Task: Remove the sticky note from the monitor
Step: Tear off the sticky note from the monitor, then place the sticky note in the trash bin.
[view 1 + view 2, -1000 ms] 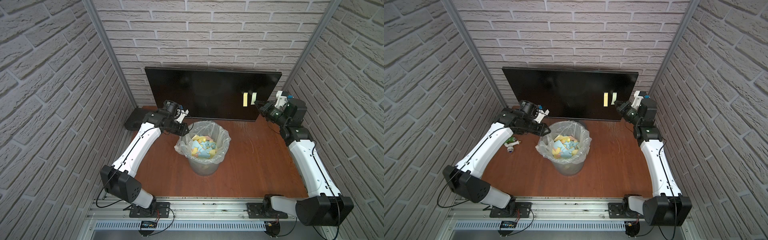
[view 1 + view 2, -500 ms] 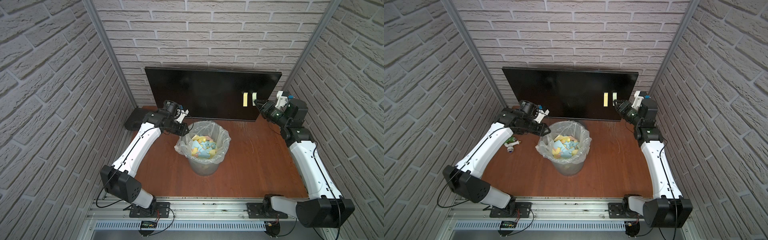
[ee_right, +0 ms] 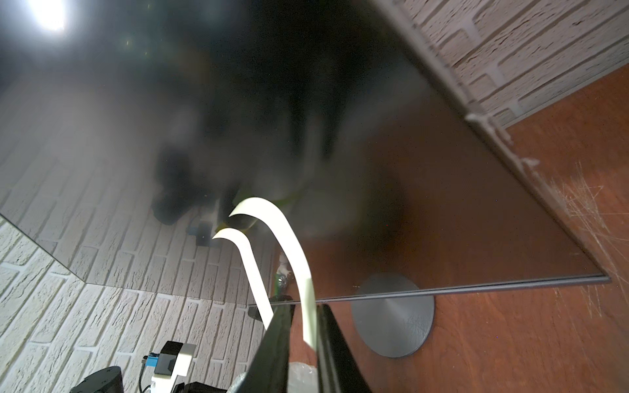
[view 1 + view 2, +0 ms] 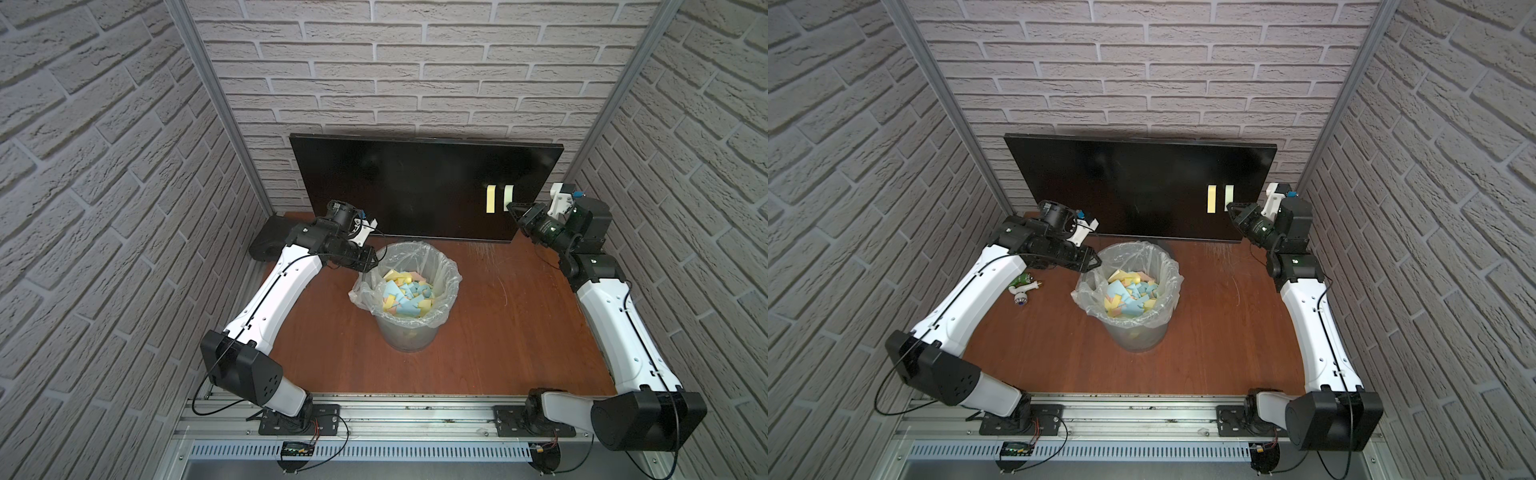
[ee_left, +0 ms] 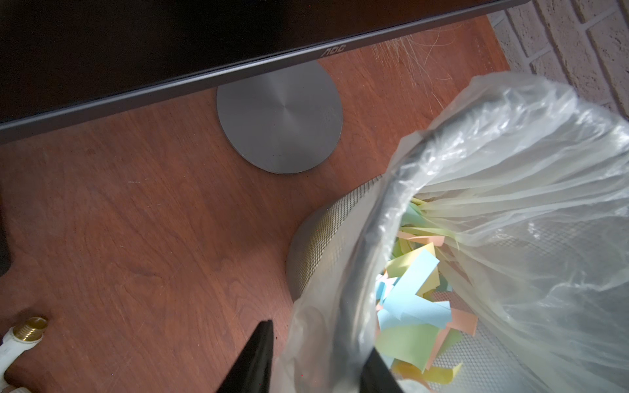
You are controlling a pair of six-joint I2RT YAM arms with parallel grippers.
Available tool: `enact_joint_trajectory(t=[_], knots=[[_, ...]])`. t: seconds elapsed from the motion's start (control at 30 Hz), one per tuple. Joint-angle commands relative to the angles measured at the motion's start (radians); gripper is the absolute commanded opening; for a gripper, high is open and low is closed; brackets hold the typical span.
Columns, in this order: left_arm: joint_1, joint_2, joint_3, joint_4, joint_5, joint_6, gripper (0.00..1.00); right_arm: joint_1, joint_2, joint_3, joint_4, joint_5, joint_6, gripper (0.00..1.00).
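I record the sticky note (image 3: 293, 245), upright on the monitor (image 4: 395, 187), lying between the near-closed jaws of the right gripper (image 3: 304, 308), pinch unconfirmed; the left gripper (image 5: 318, 340), open at the bin's rim, stands farther.

The only writing I can read from here is the brand on the monitor (image 5: 170, 44). In the left wrist view a pale grey logo (image 5: 334, 50) spells "AOC" on the thin lower bezel, just above the round brushed-metal foot (image 5: 279, 115). In both top views a small greenish board (image 4: 297, 448) (image 4: 1016, 448) hangs off the front rail (image 4: 395, 411) below the counter's edge. Whatever it carries is too small to make out.
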Motion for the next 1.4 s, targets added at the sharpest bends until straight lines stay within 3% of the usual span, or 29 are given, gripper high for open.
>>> enact_joint_trajectory(t=[0.0, 0.07, 1.0, 1.13, 1.37], knots=[[0.012, -0.006, 0.027, 0.000, -0.009, 0.003, 0.38, 0.005, -0.007, 0.004, 0.035, -0.001, -0.014, 0.07], [0.013, -0.006, 0.027, 0.000, -0.010, 0.003, 0.38, 0.005, -0.014, 0.003, 0.029, 0.002, -0.018, 0.03], [0.015, -0.003, 0.018, 0.004, -0.012, 0.004, 0.38, 0.049, -0.262, 0.011, -0.163, -0.076, -0.143, 0.03], [0.016, 0.001, 0.022, 0.003, -0.011, 0.004, 0.37, 0.157, -0.297, -0.015, -0.205, -0.051, -0.200, 0.03], [0.015, 0.005, 0.024, 0.001, -0.008, 0.006, 0.38, 0.533, -0.234, -0.044, -0.311, 0.115, -0.356, 0.03]])
